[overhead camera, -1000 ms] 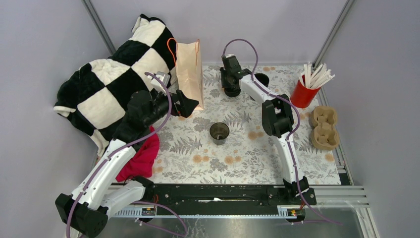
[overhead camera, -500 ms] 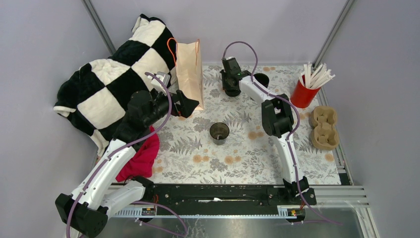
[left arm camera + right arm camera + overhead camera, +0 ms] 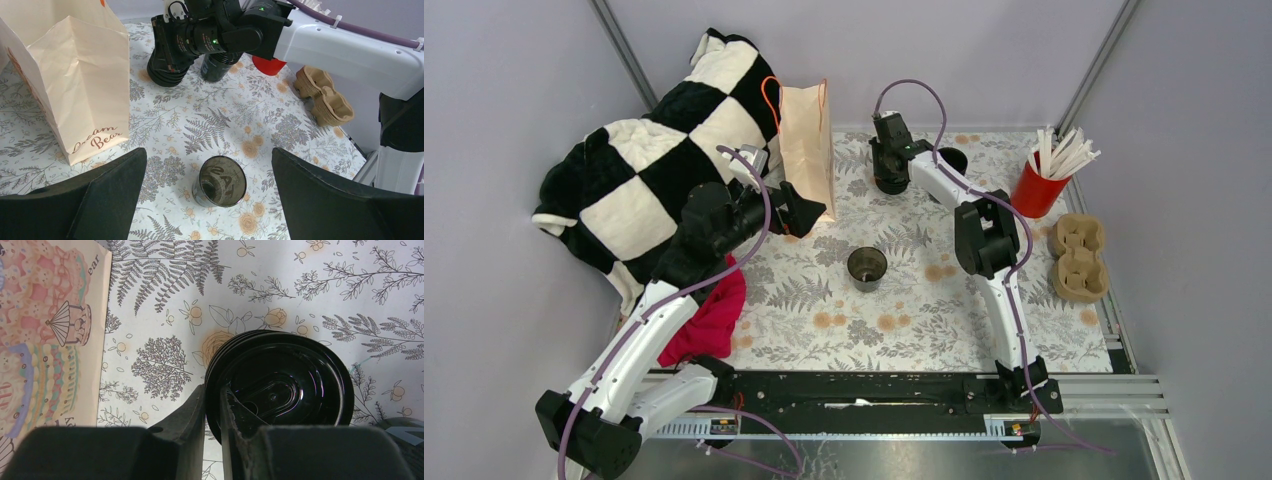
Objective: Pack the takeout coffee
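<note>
Right gripper [image 3: 212,392] is at the far side of the table [image 3: 924,330], nose down on the stack of lids [image 3: 165,72]. Jaws are narrowed to a slit across the rim of the top lid [image 3: 295,380], one finger outside the edge and one inside. Both look to be touching it, so it's pinching that rim. The lid sits flush on the stack.

Left gripper [image 3: 208,155] has its jaws spread fully, nothing between them. It hangs just beside the near corner of the paper bag [image 3: 807,145], pointed nearly level across the table.

Coffee cup [image 3: 867,268]: mid-table, upright, open-topped, dark inside. Nothing touches it. It's near the left gripper and well apart from the right one. In the left wrist view it sits framed between the two fingers, lower down on the table.

The bag is upright, beside the lid stack. Stack of cups [image 3: 952,160] is just right of the lids. Red cup [image 3: 1036,190] with straws [image 3: 1064,152] is at far right, with the cardboard cup carriers [image 3: 1079,255] nearer along the right edge. Checkered blanket [image 3: 654,170] and red cloth [image 3: 714,320] are off the left edge.
</note>
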Controlling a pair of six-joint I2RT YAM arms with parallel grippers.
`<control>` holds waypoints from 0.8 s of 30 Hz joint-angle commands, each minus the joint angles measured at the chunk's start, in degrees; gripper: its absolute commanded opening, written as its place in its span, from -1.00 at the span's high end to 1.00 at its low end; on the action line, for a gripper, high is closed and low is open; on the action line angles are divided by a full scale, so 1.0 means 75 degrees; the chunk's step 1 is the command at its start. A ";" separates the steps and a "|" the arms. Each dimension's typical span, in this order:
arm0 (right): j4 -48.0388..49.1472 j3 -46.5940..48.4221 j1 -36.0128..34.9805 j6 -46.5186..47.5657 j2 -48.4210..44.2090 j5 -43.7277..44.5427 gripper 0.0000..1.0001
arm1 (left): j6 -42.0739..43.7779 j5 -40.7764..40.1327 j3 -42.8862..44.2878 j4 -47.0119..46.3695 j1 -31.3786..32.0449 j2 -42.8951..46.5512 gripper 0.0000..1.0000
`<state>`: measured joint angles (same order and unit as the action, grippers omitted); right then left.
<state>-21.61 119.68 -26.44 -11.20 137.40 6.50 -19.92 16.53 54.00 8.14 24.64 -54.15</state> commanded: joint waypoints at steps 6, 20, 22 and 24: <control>-0.0462 0.0467 0.0017 0.0057 -0.0387 -0.0172 0.59 | 0.0026 0.0121 0.0323 -0.0207 0.0019 -0.0004 -0.98; -0.0819 0.0719 -0.0024 0.0240 -0.0310 -0.0257 0.52 | 0.0008 0.0163 0.0312 -0.0207 0.0019 -0.0055 -0.98; -0.0829 0.0741 -0.0015 0.0246 -0.0315 -0.0252 0.58 | 0.0008 0.0159 0.0312 -0.0207 0.0017 -0.0047 -0.98; -0.0824 0.0728 -0.0026 0.0240 -0.0354 -0.0283 0.50 | 0.0008 0.0173 0.0312 -0.0206 0.0019 -0.0051 -0.98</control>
<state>-26.96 122.50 -26.46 -10.09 137.40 5.41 -19.92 16.78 54.00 8.14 24.64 -54.52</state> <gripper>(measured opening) 0.218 0.990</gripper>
